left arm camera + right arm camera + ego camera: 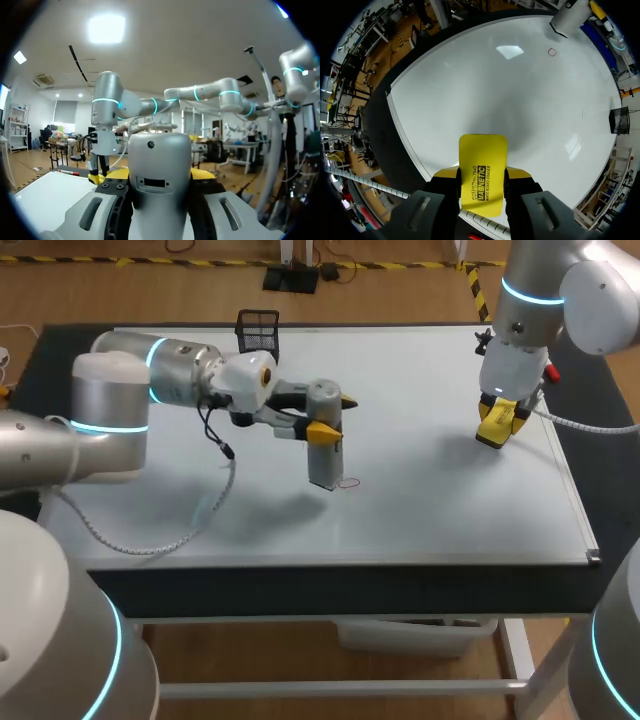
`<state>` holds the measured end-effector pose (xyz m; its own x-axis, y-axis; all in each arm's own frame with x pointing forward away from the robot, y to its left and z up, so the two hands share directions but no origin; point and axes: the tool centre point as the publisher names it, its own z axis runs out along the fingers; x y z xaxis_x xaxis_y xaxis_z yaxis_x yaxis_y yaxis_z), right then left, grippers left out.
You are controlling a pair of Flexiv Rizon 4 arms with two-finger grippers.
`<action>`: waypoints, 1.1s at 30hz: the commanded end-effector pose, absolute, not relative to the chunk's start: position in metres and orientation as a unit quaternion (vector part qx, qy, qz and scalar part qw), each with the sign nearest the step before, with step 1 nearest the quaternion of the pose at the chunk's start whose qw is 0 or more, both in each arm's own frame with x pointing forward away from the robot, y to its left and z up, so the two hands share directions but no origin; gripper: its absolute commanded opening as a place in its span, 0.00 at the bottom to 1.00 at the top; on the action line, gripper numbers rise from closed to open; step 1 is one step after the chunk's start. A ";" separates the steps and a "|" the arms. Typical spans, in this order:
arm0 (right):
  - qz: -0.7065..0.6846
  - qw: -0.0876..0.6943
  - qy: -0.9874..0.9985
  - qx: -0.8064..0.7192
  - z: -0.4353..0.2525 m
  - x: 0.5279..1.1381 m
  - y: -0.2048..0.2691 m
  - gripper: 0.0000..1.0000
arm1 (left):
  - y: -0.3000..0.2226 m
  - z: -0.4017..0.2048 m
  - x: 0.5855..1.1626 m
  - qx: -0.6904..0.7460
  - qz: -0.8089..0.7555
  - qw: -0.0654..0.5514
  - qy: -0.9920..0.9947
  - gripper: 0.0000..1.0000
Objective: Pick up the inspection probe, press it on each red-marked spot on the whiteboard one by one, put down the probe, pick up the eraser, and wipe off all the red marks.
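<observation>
Left claw round probe, seemingly beside red mark; eraser, basket apart.

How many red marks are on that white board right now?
1. A small red ring sits near the middle of the whiteboard, right beside the tip of the grey probe held in the left gripper. More could be hidden under the probe or the arms.

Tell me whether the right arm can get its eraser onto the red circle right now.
Likely only partly: bare whiteboard lies between eraser and red circle, but the probe in the left gripper stands right beside it.
</observation>
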<state>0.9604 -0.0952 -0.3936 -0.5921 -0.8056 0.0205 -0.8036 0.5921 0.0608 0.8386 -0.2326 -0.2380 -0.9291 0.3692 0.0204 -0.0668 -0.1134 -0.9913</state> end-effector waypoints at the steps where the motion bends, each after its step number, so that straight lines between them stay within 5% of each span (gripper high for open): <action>1: -0.021 0.024 -0.892 0.452 -0.393 0.961 -0.096 0.00 | -0.245 -0.243 0.840 -0.122 0.737 0.150 -0.648 0.00; 33: -0.021 0.024 -0.892 0.452 -0.393 0.961 -0.096 0.00 | -0.270 -0.269 0.847 -0.117 0.723 0.158 -0.663 0.00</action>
<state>0.9604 -0.0952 -0.3936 -0.5921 -0.8056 0.0204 -0.8036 0.5921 0.0608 0.8441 -0.2663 -0.2659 -0.9248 0.3783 0.0411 -0.0712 -0.0659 -0.9953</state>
